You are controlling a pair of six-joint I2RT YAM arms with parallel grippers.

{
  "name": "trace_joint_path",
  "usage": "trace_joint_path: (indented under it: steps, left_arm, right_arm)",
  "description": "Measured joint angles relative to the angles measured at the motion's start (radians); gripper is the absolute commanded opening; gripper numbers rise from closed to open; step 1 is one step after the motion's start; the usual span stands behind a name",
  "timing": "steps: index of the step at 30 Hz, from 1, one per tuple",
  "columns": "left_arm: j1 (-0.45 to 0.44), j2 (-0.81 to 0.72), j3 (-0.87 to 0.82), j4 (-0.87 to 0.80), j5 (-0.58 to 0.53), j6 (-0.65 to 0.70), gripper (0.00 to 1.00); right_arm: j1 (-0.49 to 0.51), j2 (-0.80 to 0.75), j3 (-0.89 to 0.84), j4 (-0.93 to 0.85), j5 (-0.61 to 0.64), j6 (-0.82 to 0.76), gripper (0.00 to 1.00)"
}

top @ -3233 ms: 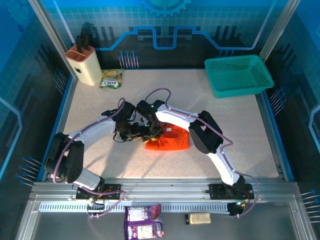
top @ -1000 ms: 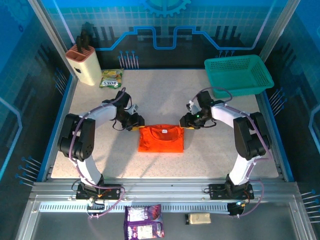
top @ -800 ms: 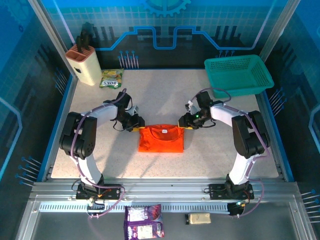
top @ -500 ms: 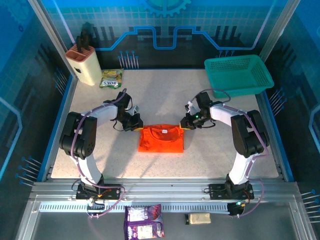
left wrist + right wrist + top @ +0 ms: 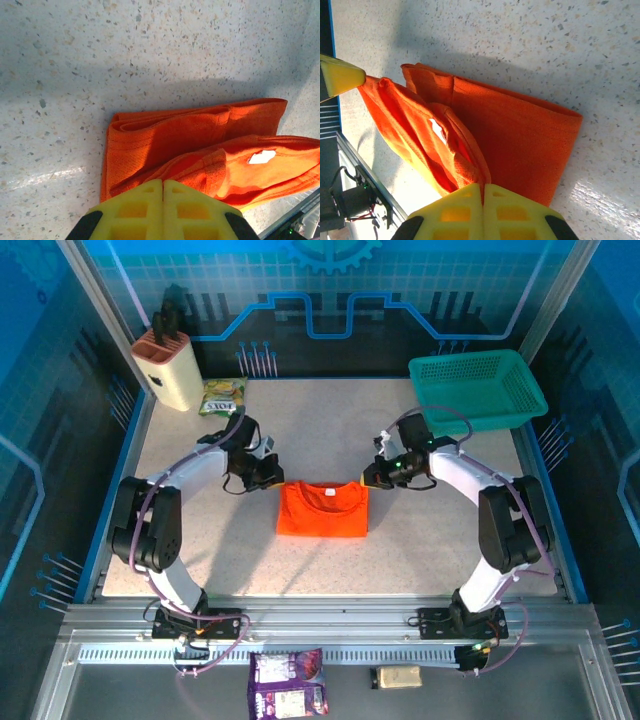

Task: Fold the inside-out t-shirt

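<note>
The orange t-shirt (image 5: 322, 512) lay folded in the middle of the desk (image 5: 420, 540) (white label showing). The left end effector (image 5: 162, 181) and right end effector (image 5: 482, 185) were each clenched on one far corner.

t-shirt (image 5: 322, 510) between left pincer (image 5: 272, 478) and right pincer (image 5: 373, 476), basket (image 5: 480, 419) behind right

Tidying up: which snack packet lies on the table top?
The green packet beside the beige knife block, far left; the purple packet and small tan one lie on the front frame.
</note>
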Motion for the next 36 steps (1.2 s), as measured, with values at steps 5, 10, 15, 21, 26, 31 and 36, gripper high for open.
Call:
trace_joint_path:
  steps: [5, 10, 15, 21, 26, 31, 36]
  left_arm:
    - [0.000, 0.084, 0.033, 0.028, -0.035, -0.006, 0.00]
    - [0.002, 0.201, 0.084, 0.040, -0.079, -0.011, 0.00]
    - [0.004, 0.250, 0.128, 0.039, -0.113, -0.013, 0.06]
    - [0.004, 0.221, 0.138, 0.023, -0.139, -0.015, 0.26]
    - [0.002, 0.107, 0.136, -0.005, -0.142, -0.014, 0.32]
    - [-0.004, 0.010, 0.079, -0.006, -0.121, -0.013, 0.37]
    - [-0.005, 0.016, -0.010, -0.033, -0.104, -0.004, 0.41]
  right_arm:
    - [0.002, 0.079, 0.012, 0.039, 0.042, 0.027, 0.00]
    - [0.001, 0.177, 0.012, 0.102, 0.064, 0.066, 0.00]
    - [-0.003, 0.196, 0.011, 0.142, 0.064, 0.092, 0.05]
    - [-0.003, 0.155, 0.003, 0.138, 0.071, 0.103, 0.36]
    - [-0.003, 0.039, -0.032, 0.116, 0.082, 0.123, 0.47]
    - [0.006, -0.033, -0.098, 0.119, 0.051, 0.154, 0.52]
    - [0.055, -0.023, -0.142, 0.122, 0.029, 0.174, 0.54]
